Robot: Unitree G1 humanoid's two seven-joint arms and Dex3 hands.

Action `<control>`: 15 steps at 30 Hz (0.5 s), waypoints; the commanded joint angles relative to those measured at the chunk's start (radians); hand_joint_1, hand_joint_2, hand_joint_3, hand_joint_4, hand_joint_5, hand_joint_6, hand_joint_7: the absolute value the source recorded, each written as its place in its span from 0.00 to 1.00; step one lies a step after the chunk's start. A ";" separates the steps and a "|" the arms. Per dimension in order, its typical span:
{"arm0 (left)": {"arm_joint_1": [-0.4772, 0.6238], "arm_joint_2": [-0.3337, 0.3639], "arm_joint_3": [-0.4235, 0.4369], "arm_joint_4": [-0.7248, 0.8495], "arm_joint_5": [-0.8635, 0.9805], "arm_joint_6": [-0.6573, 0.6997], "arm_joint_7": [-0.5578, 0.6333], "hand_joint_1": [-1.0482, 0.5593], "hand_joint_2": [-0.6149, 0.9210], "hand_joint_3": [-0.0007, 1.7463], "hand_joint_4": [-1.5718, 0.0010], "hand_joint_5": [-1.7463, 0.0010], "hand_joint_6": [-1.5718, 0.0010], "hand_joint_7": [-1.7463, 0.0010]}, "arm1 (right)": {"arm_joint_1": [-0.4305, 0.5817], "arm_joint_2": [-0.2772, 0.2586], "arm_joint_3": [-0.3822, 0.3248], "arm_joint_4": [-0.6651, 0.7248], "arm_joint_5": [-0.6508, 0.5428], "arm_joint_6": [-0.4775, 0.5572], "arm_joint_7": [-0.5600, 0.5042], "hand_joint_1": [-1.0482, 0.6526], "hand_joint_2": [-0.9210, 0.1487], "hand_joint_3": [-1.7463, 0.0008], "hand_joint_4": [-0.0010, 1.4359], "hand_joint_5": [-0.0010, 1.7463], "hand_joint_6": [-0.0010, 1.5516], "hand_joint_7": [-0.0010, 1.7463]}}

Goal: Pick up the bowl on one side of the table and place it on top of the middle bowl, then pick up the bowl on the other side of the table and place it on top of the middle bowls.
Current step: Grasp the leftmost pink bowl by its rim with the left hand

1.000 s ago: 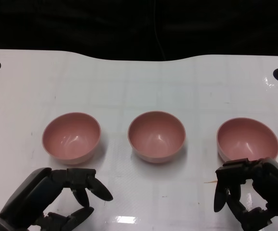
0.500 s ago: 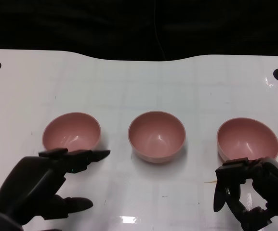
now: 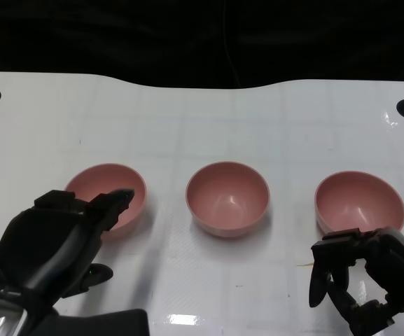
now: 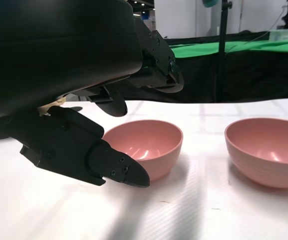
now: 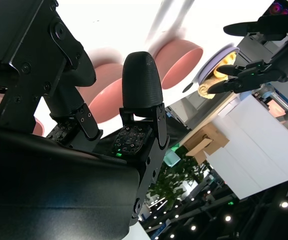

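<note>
Your left hand (image 3: 54, 241) was spread and holding nothing, fingertips over the near rim of the left bowl (image 3: 108, 189), just ahead. Closing off-centre could've tipped it or shoved it toward the middle bowl (image 3: 227, 197).

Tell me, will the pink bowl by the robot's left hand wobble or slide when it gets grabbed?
It might. The left pink bowl has a rounded underside, so a nudge from the left hand could rock it. It looks like thin, shiny plastic, so probably light and a bit slippery on the glossy white table. It likely won't break easily.
</note>
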 commanded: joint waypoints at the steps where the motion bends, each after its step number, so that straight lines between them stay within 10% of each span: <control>1: -0.037 -0.002 -0.036 0.013 0.064 0.064 -0.028 0.37 1.00 0.01 0.78 0.73 0.74 0.98 | 0.005 -0.011 -0.002 -0.014 -0.003 0.010 0.004 0.76 0.79 0.06 0.67 0.98 0.63 0.70; 15: -0.284 0.003 -0.215 0.365 0.240 0.192 -0.034 0.36 1.00 0.08 0.53 0.88 0.61 0.98 | 0.017 -0.010 -0.003 -0.037 -0.010 0.021 0.003 0.75 0.79 0.06 0.67 0.97 0.64 0.69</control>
